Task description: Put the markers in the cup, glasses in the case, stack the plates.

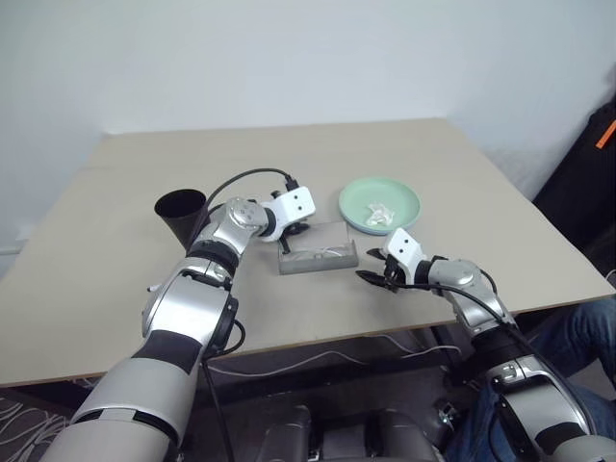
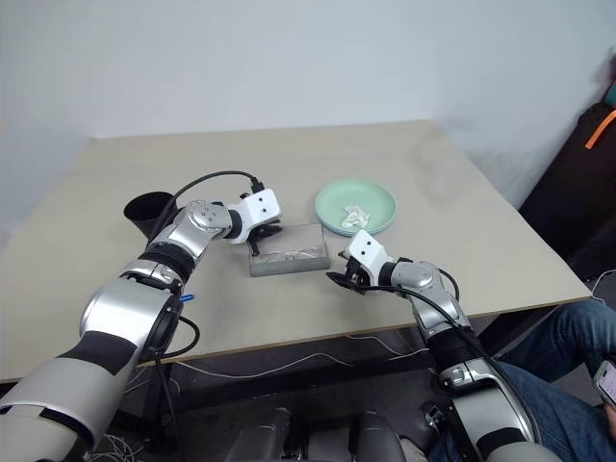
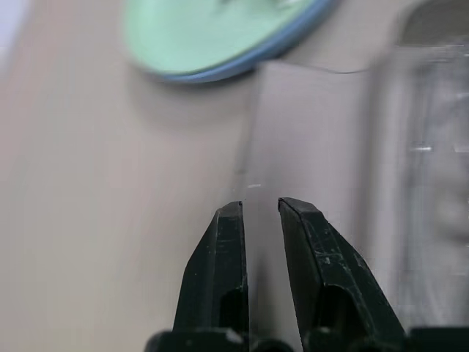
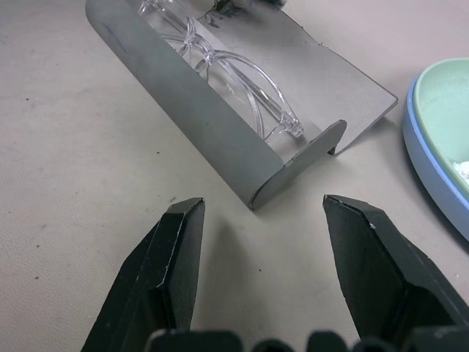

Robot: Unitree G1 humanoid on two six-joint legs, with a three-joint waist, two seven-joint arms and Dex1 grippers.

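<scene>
Centrally on the matte beige table [image 1: 125, 289] lies the grey oblong case [image 4: 220, 139], lid swung back flat, its smooth semi-translucent shell rounded at the ends. Inside rest the glasses [image 4: 234, 81], clear lenses and thin colourless frame, temples folded along the trough. Left gripper [image 3: 260, 209] sits at the far edge of the case over the opened lid; its black wedge fingers [image 3: 220, 264] stand nearly together with a slim gap, and whether they pinch the thin lid edge I cannot tell. Right gripper [image 4: 260, 213] rests just beside the near end of the case, jaws spread wide, gripping nothing. To the right of the case, the plates are stacked: the mint green plate [image 1: 358, 197] nested on the light blue plate [image 4: 432, 172], both round, shallow, glossy plastic, a crumpled white scrap [image 1: 381, 214] lying in the top one. The black tapered cup [image 1: 179, 212] stands upright to the left of the case, behind the left arm.
</scene>
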